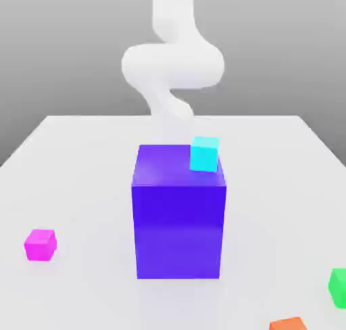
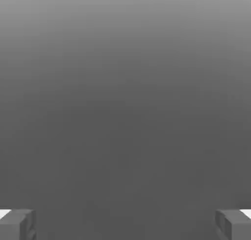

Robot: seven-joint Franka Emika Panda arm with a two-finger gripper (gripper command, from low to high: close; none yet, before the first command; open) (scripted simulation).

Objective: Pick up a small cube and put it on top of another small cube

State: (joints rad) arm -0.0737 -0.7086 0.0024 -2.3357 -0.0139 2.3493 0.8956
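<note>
four small cubes are showing: one magenta point(image 1: 40, 245), one green point(image 1: 339, 288), one orange point(image 1: 288, 324), and one cyan point(image 1: 204, 154) resting on one big blue-violet block point(image 1: 178, 229). the one gripper point(image 2: 125, 225) is holding its two fingers apart.

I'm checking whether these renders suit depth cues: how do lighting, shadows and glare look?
Exterior view: even, bright light; the arm looks washed out, its edges nearly shadeless; a soft sheen on the blue-violet block, its top face darker than its front; no crisp cast shadows. Hand view: a dim grey gradient, lighter toward one edge.
</note>
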